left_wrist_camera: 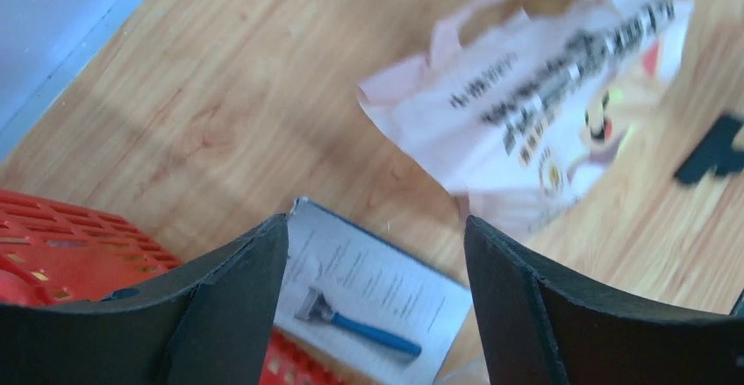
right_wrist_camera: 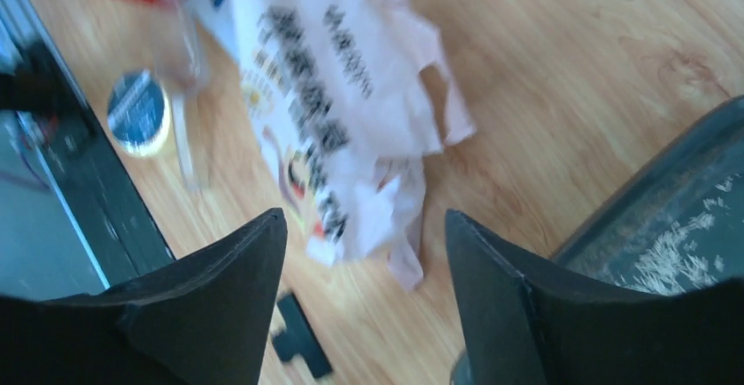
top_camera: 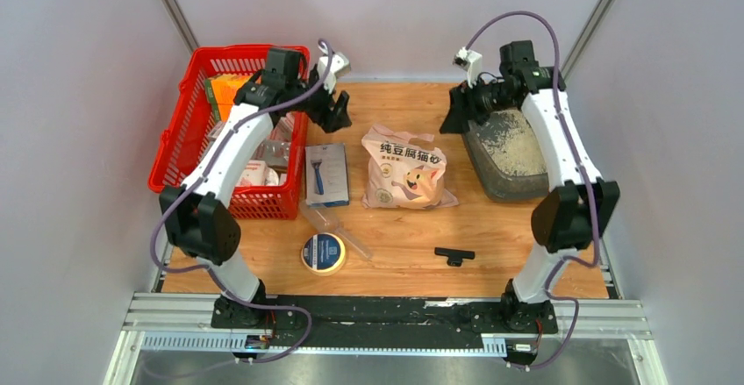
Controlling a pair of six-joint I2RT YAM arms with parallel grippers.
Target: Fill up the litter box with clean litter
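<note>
Flanking the bag (top_camera: 405,167), both arms (top_camera: 230,139) (top_camera: 561,131) reach forward, seemingly hovering, jaws spread.

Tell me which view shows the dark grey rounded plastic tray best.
Top external: the dark grey tray shows nearly whole and sharp, pale litter inside. Right wrist shows only one blurred corner with granules. Left wrist shows at most a dark sliver at its top edge.

The top view looks down over the table (top_camera: 395,236); both closer wrist views share the pink bag (left_wrist_camera: 526,113).
</note>
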